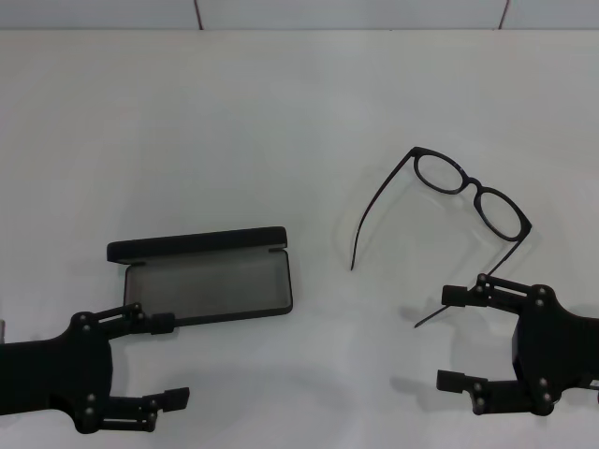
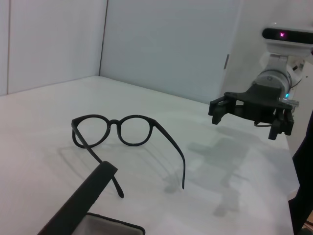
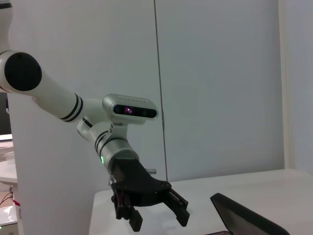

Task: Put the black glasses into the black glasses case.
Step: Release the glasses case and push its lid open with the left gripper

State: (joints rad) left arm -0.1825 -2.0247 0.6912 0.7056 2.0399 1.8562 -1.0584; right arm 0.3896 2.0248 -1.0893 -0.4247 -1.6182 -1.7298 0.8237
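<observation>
Both pincers low on white worktop [image 1: 281,112], left pincer [image 1: 173,360] and right pincer [image 1: 447,339] spread open, holding nothing; black glasses case [image 1: 206,281] lid up, black glasses [image 1: 468,192] unfolded beside.

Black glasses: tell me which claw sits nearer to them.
Right. The right claw is open just in front of the black glasses, by one temple tip; the left claw is open across the table beside the open black glasses case.

Black two-fingered left hand [image 1: 173,360], white ringed arm [image 3: 49,90]
</observation>
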